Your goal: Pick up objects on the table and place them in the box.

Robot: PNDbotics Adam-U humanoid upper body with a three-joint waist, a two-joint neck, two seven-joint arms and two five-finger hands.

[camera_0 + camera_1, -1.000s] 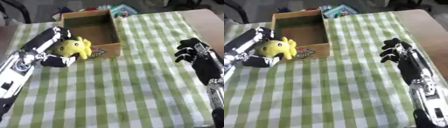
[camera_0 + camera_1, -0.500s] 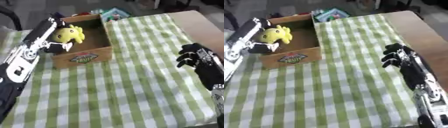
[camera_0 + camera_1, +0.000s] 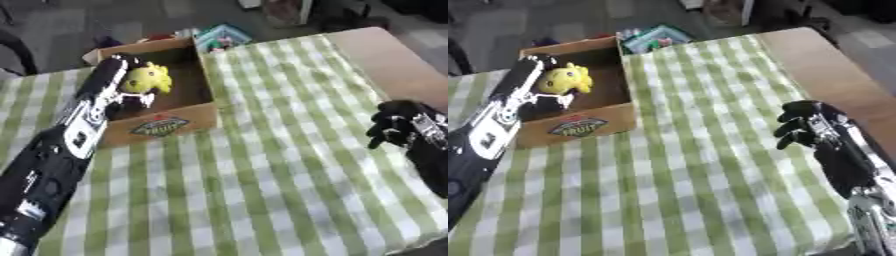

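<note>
Upper left of the frame: my left hand, fingers curled round the yellow plush toy, has carried it over the brown cardboard box; release remains. Right hand idles, curled, empty.

Even, soft daylight; no glare. Both views are slightly soft throughout. The checked cloth reads bright, the floor toward twelve o'clock dim. Inside the box lies shadow; the black right hand shows little detail.
</note>
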